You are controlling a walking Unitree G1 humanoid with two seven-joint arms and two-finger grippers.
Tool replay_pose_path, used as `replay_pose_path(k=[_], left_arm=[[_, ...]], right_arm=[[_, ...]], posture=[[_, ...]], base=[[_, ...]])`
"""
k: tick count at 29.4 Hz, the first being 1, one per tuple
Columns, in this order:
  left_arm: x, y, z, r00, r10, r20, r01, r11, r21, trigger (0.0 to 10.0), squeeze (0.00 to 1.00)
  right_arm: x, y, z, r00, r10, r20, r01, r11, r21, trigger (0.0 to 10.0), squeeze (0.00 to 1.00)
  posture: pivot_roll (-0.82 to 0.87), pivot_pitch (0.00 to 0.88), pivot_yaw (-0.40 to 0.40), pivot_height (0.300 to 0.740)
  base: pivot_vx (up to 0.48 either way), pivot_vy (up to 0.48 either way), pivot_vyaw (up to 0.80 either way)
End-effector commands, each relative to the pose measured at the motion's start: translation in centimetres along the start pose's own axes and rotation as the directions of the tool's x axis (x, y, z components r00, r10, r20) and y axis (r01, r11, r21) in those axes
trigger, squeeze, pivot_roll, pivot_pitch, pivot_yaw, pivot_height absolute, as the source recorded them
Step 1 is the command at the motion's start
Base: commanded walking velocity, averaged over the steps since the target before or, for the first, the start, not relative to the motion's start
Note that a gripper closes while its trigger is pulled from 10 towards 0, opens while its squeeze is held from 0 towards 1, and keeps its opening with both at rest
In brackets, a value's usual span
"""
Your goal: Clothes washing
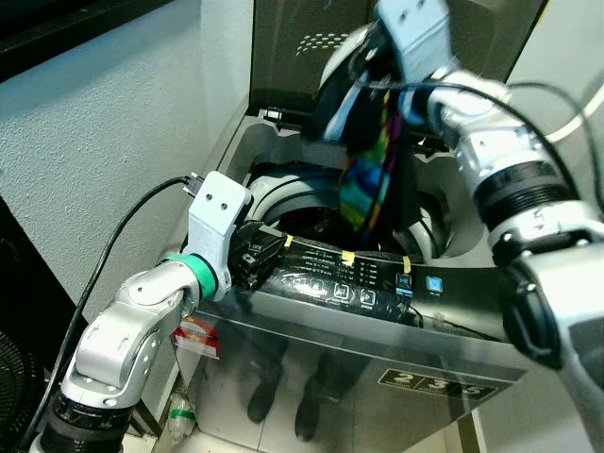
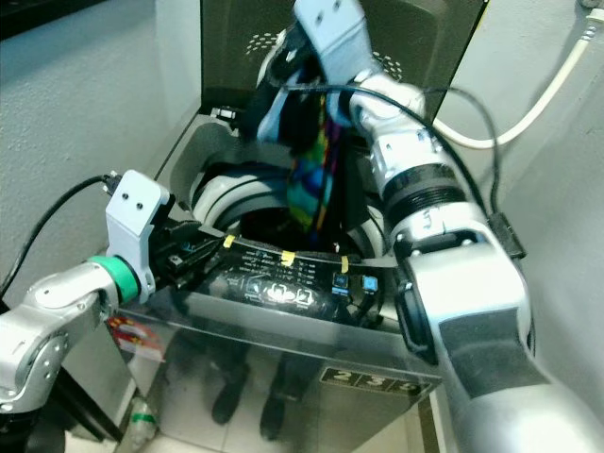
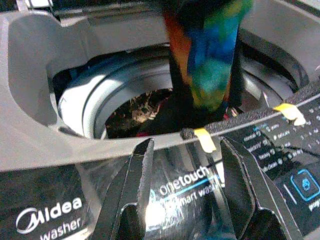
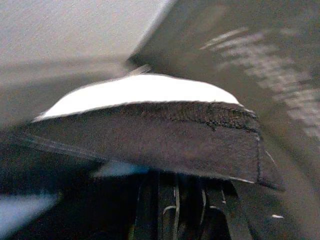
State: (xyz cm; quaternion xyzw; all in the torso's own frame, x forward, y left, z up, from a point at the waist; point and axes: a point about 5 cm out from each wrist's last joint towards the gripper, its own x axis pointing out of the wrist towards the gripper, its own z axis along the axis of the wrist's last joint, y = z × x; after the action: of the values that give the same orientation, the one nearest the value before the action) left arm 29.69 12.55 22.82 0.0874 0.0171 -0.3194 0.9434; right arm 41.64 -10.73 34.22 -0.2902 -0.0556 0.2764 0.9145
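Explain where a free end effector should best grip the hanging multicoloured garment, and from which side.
Grip the garment on its colourful middle stretch, coming from the front over the control panel. It hangs lengthwise from the right end effector into the washer drum, so that stretch hangs free, while the bottom dips inside.

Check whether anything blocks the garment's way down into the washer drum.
Nothing visible does. The right claw holds the multicoloured garment above the open drum, its lower end already hanging into the opening. The lid stands raised behind. The left claw rests open at the control panel, off to the side.
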Motion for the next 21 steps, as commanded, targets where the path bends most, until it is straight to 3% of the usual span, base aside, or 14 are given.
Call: replay_pose_path(k=[1, 3, 5, 6, 10, 21], left_arm=[[0.0, -0.5, 0.0, 0.999, -0.032, -0.013, 0.032, 0.999, 0.000, 10.0, 0.00], [0.0, -0.5, 0.0, 0.999, -0.032, -0.013, 0.032, 0.999, 0.000, 10.0, 0.00], [-0.1, -0.4, 0.1, 0.999, -0.036, -0.017, 0.036, 0.999, -0.001, 10.0, 0.00], [-0.1, -0.4, 0.1, 0.999, -0.036, -0.017, 0.036, 0.999, -0.001, 10.0, 0.00], [-0.2, -0.2, 0.1, 0.999, -0.039, -0.022, 0.039, 0.999, 0.003, 10.0, 0.00], [-0.2, -0.3, 0.1, 0.997, -0.070, -0.036, 0.071, 0.997, 0.006, 10.0, 0.00]], right_arm=[[0.0, 1.6, -2.4, 0.983, 0.140, -0.119, -0.147, 0.988, -0.050, 10.0, 0.00], [0.0, 1.6, -2.4, 0.983, 0.140, -0.119, -0.147, 0.988, -0.050, 10.0, 0.00], [-0.5, 2.5, -5.9, 0.954, 0.172, -0.245, -0.186, 0.982, -0.035, 10.0, 0.00], [-0.5, 2.5, -5.9, 0.954, 0.172, -0.245, -0.186, 0.982, -0.035, 10.0, 0.00], [-2.2, 1.2, -8.7, 0.954, 0.105, -0.282, -0.088, 0.993, 0.072, 10.0, 0.00], [-4.2, -0.6, -10.0, 0.936, 0.073, -0.345, -0.055, 0.996, 0.064, 10.0, 0.00]], posture=[[0.07, 0.029, -0.018, 0.740], [0.07, 0.029, -0.018, 0.740], [0.08, 0.032, -0.006, 0.740], [0.08, 0.032, -0.006, 0.740], [0.08, 0.041, 0.010, 0.740], [0.08, 0.045, 0.035, 0.740]], base=[[0.000, 0.000, 0.00], [0.000, 0.000, 0.00], [0.000, 0.000, 0.00], [0.000, 0.000, 0.00], [0.000, 0.000, 0.00], [0.000, 0.000, 0.00]])
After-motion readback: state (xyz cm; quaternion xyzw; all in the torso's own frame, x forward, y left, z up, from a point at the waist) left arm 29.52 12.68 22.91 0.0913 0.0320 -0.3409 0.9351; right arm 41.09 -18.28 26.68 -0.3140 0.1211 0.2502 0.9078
